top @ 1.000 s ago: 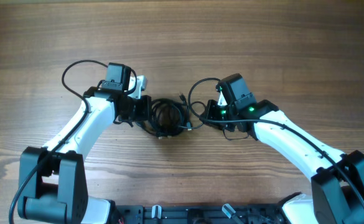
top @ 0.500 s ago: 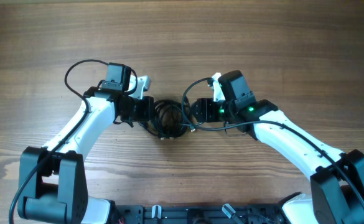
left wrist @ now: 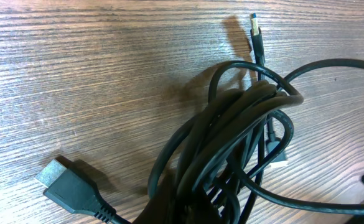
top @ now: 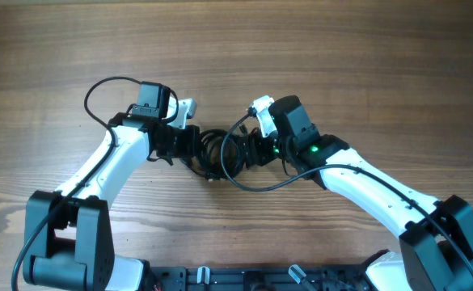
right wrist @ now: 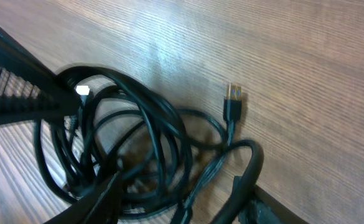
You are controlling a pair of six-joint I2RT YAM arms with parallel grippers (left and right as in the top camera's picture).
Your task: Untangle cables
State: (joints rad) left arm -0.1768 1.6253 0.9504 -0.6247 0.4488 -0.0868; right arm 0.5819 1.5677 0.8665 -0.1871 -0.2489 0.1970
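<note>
From up top, I get both my arms and the black cables on the brown wood-grain surface (top: 341,48), which fills the rest of my overhead feed with its darker streaks running left to right. The light is soft and even, and shadows stay faint. On my right wrist feed a pale sheen (right wrist: 169,59) glances off the wood.

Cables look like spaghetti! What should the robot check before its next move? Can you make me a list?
1. Left fingers shut on the cables: ok.
2. Right fingers open, ready to grab: ok.
3. Only one strand between the right fingers: cannot tell, several loops overlap there.
4. A plug lying free on the table, outside the bundle: ok.
5. Cables pulled apart: not ok, they are one tangled bundle.
</note>
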